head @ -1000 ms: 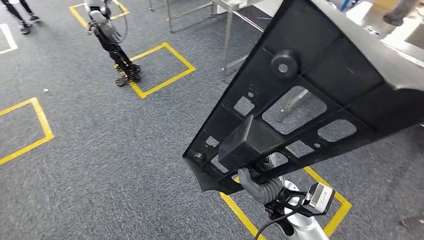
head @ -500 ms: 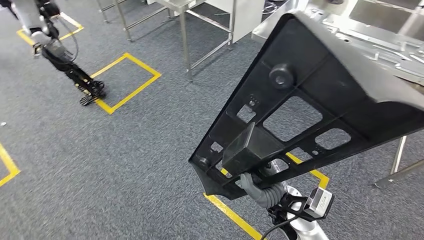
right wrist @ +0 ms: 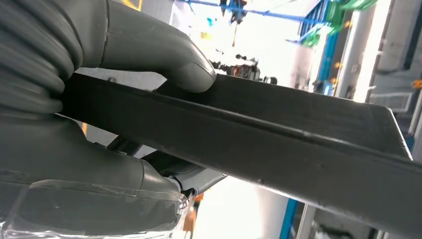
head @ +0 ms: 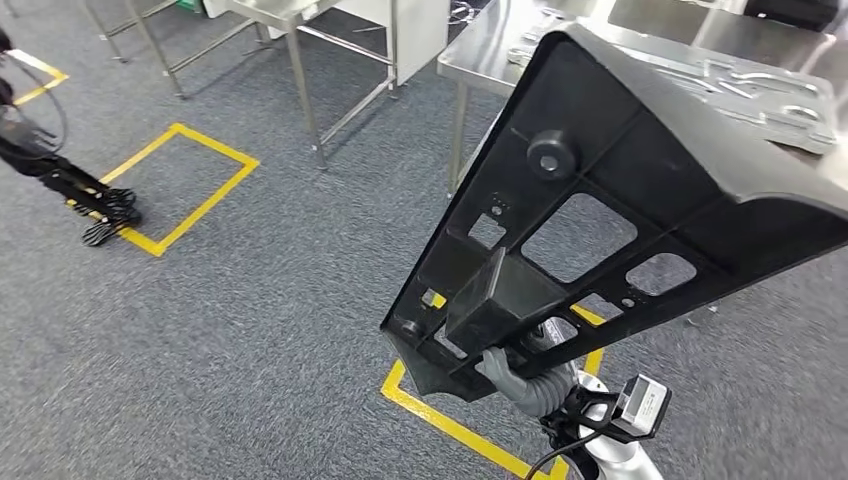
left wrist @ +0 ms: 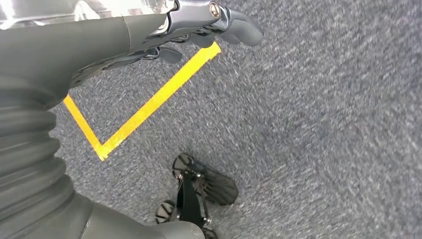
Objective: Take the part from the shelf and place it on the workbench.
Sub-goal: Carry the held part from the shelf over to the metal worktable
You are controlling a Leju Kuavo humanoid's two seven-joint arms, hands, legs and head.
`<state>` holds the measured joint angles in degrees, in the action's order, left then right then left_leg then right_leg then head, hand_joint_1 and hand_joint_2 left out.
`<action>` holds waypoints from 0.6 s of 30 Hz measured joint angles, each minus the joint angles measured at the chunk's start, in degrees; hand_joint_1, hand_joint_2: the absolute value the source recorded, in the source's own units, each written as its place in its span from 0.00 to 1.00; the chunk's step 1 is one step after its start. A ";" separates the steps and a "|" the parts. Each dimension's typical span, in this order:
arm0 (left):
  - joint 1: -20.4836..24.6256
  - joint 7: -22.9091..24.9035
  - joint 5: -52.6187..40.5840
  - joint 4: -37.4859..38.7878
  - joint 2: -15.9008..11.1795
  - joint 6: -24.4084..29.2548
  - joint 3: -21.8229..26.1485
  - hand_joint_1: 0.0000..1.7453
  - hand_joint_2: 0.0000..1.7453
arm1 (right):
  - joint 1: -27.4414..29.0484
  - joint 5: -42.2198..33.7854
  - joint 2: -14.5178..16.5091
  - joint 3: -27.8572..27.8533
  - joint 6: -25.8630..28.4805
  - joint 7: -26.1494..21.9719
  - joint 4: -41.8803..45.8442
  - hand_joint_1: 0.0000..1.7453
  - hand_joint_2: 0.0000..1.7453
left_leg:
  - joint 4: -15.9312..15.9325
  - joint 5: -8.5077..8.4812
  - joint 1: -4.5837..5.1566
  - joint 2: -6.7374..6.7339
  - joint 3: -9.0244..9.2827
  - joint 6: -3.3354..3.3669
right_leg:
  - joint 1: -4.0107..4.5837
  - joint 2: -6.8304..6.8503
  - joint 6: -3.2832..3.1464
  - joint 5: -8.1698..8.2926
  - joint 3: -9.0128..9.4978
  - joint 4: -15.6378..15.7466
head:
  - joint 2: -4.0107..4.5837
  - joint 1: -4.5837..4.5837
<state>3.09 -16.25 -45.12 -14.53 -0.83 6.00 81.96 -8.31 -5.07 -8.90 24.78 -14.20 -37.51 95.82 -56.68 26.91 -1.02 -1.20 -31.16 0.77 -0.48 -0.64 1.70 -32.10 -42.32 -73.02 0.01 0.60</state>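
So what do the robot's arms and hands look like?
The right hand is grey, with a ribbed cover like a bendy hose and a thick smooth thumb. In the head view its arm is shiny silver with a looping black cable and a small boxy camera at the wrist. The left hand has darker fingers.

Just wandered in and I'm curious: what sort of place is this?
Probably a factory floor or robot test workshop. Steel workbenches stand on grey carpet marked with yellow tape squares, and the robot's right hand holds a big black plastic part.
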 joint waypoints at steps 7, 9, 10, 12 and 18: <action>0.47 -0.48 0.34 0.00 0.96 -0.95 0.68 0.00 1.00 | -1.28 -0.83 -0.94 -0.04 -0.43 -0.25 -0.52 1.00 1.00 | -0.16 1.04 0.50 -4.40 0.99 -1.25 | 0.57 4.62 -1.08 6.87 8.38 15.50 | 0.00 -0.07; 0.64 -0.42 0.17 0.00 1.06 -1.08 0.79 0.00 1.00 | -1.59 -1.02 -1.08 -0.04 -0.48 -0.35 -0.64 1.00 1.00 | -0.05 1.32 0.58 -5.51 1.35 -1.84 | 0.68 3.28 -1.60 6.83 8.24 15.61 | 0.00 -0.10; 0.78 -0.26 -0.09 0.01 1.09 -1.20 0.80 0.00 1.00 | -1.64 -1.06 -1.16 -0.03 -0.37 -0.34 -0.69 1.00 1.00 | -0.22 1.63 0.48 -5.32 1.51 -2.18 | 0.55 2.61 -1.88 6.89 8.33 15.78 | 0.00 -0.13; 0.94 0.26 -0.80 0.05 1.17 -1.49 0.76 0.00 1.00 | -1.76 -1.06 -1.22 0.01 -0.05 -0.21 -0.72 1.00 1.00 | -3.14 3.66 0.23 -2.91 0.48 -2.74 | 0.16 1.44 -2.46 7.13 8.62 16.17 | 0.00 -0.31; 0.32 0.95 -1.72 0.34 1.41 -2.30 0.66 0.00 1.00 | -1.45 -1.03 -1.21 0.19 0.28 0.21 -0.96 1.00 1.00 | -15.11 6.16 0.05 0.88 -6.49 -2.99 | 0.16 -2.93 -2.79 7.02 8.92 15.95 | 0.00 -0.55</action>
<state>3.41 -15.29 -46.84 -14.19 0.57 3.70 82.62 -9.76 -6.10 -10.11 24.97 -13.92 -37.30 94.85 -71.80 33.07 -0.97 -0.32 -37.65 -2.22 -0.33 -3.57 -1.09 -25.08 -33.40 -57.07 0.01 0.05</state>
